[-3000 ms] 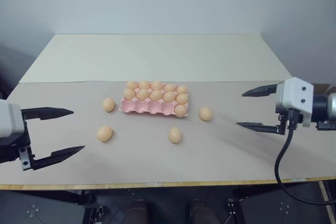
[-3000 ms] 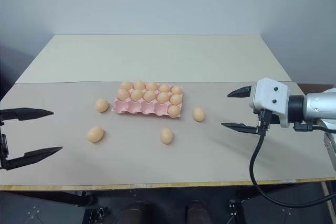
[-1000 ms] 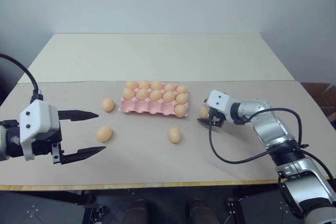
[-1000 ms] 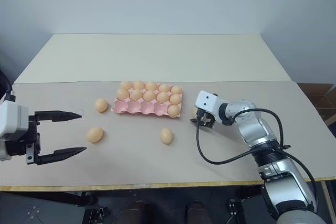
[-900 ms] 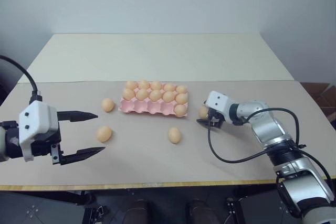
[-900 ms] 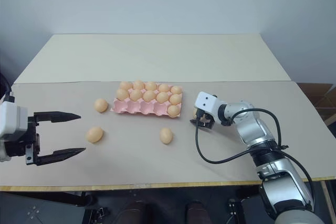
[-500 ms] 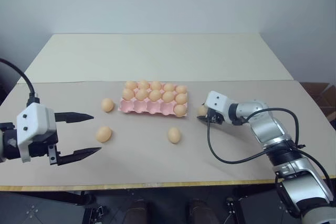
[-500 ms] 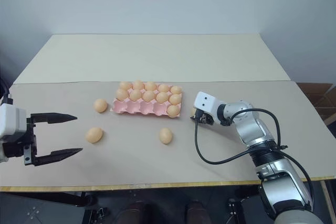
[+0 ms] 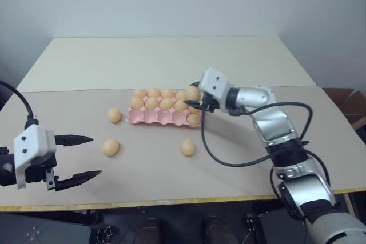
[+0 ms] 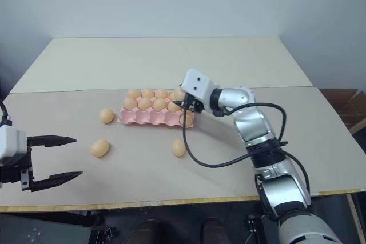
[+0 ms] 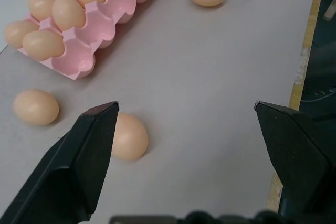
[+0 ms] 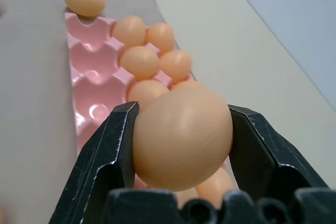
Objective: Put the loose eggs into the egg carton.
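The pink egg carton lies mid-table, its two back rows full of eggs. The front row holds one egg at its right end. My right gripper hovers over the carton's right end, shut on a pale orange egg. Three loose eggs lie on the table: one left of the carton, one nearer the front left, one in front of the carton. My left gripper stands open at the front left, just left of the front-left egg, which lies by one finger.
The beige table cover runs to a wooden front edge. A lighter panel forms the table's back half. The right arm's black cable loops low over the table, right of the egg in front of the carton.
My right gripper shut on the egg that lay right of the carton and carried it up and left over the carton's right end. The left gripper sank slightly.
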`<action>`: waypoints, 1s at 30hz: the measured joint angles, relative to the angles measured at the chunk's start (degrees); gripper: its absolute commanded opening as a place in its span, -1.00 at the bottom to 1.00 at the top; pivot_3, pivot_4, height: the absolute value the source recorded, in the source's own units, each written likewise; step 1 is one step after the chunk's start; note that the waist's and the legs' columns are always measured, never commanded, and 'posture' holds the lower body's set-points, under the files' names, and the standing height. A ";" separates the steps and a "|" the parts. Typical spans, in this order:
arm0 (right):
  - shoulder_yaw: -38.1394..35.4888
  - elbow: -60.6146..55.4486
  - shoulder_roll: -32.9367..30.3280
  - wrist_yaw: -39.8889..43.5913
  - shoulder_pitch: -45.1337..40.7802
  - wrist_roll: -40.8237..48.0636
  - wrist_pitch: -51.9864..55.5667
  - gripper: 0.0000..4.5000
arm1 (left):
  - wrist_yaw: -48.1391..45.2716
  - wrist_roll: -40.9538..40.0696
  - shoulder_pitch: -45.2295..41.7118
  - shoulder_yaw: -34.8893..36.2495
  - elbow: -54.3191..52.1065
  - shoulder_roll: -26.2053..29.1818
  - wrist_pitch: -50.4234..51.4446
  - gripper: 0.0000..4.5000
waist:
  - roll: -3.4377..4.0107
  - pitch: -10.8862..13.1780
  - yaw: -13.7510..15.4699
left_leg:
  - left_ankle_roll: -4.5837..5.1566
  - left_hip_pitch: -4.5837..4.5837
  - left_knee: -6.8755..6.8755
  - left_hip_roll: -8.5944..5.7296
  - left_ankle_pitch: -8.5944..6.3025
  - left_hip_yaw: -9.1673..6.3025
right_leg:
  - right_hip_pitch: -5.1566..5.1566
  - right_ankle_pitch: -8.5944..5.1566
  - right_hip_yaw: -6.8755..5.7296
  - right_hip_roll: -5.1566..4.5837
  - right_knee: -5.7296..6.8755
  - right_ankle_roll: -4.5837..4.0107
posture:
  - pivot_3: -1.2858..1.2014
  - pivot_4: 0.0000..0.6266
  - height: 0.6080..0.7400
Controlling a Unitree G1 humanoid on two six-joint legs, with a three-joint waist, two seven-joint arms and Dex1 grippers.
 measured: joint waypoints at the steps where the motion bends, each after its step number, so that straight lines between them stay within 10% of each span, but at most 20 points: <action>1: 0.59 0.48 0.87 -0.39 0.03 -0.24 -0.12 0.04 | 0.02 -0.02 0.01 0.31 -0.29 0.00 0.00 1.00 | 0.00 0.00 -0.01 | 0.00 0.00 0.00 0.01 0.00 0.00 | 0.00 0.00 0.00 0.01 0.00 0.00 | 0.03 -0.52 1.00; 7: 1.43 4.44 5.10 -5.38 0.46 -2.28 -4.38 0.04 | 0.22 -0.08 0.03 1.01 -0.81 -0.01 0.01 1.00 | 0.00 0.00 -0.36 | -0.01 0.03 -0.03 0.02 0.00 -0.01 | -0.02 0.00 0.01 0.03 0.02 -0.01 | 0.03 -0.52 1.00; 14: 2.74 9.05 5.35 -6.37 0.76 -4.06 -9.11 0.99 | 0.90 -0.10 -0.28 0.99 -0.91 -0.01 0.18 1.00 | 0.00 0.00 -0.42 | -0.01 0.03 -0.04 0.02 0.00 -0.01 | -0.02 0.00 0.01 0.03 0.02 0.00 | 0.03 -0.52 1.00; 30: -2.81 -9.99 -3.39 -1.66 7.79 0.68 -1.28 0.99 | 1.10 -0.86 -3.99 -1.41 -1.02 0.34 1.15 1.00 | 0.00 0.00 -0.12 | -0.01 0.02 -0.06 0.03 0.00 -0.04 | 0.00 0.00 0.00 0.01 -0.01 0.00 | 0.03 -0.52 1.00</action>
